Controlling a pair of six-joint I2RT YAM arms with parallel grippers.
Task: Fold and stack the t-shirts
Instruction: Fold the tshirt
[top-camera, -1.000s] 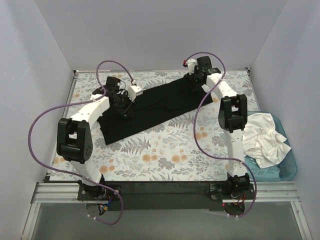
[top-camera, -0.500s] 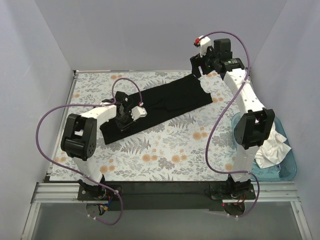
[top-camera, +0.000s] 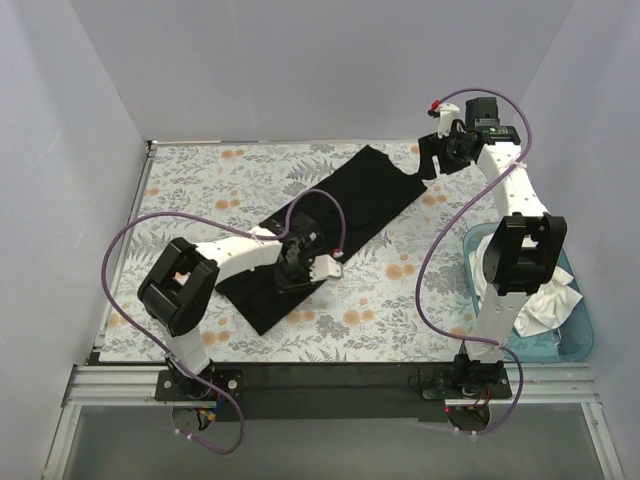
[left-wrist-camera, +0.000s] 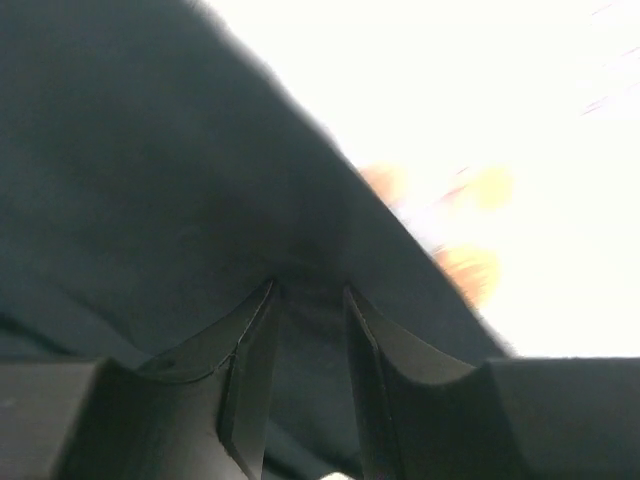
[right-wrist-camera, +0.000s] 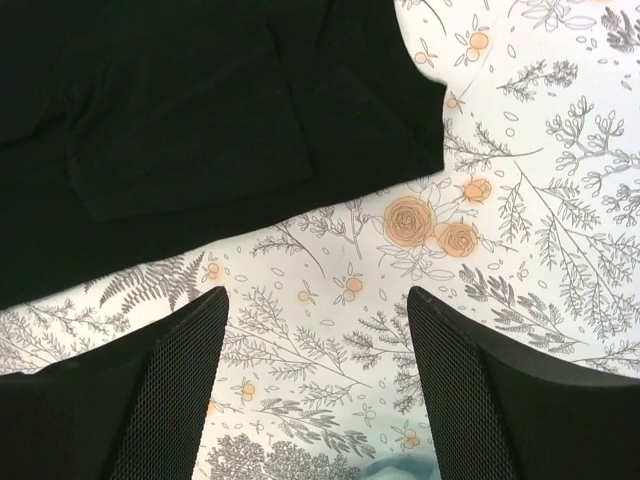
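dragging the black t-shirt (top-camera: 370, 190) with my part-open left gripper (left-wrist-camera: 308, 290) pressed on it, seemingly to straighten it; right gripper (right-wrist-camera: 315, 300) hovers wide, empty.

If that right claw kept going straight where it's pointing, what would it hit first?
Probably the floral cloth. The open right gripper points down at bare print, just beside the black t-shirt. How far above the cloth it is, I can't tell.

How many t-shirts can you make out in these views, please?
2 for certain: the black t-shirt spread diagonally on the floral cloth, and a white t-shirt bundle in the teal tub at the right. The bundle may hide more.
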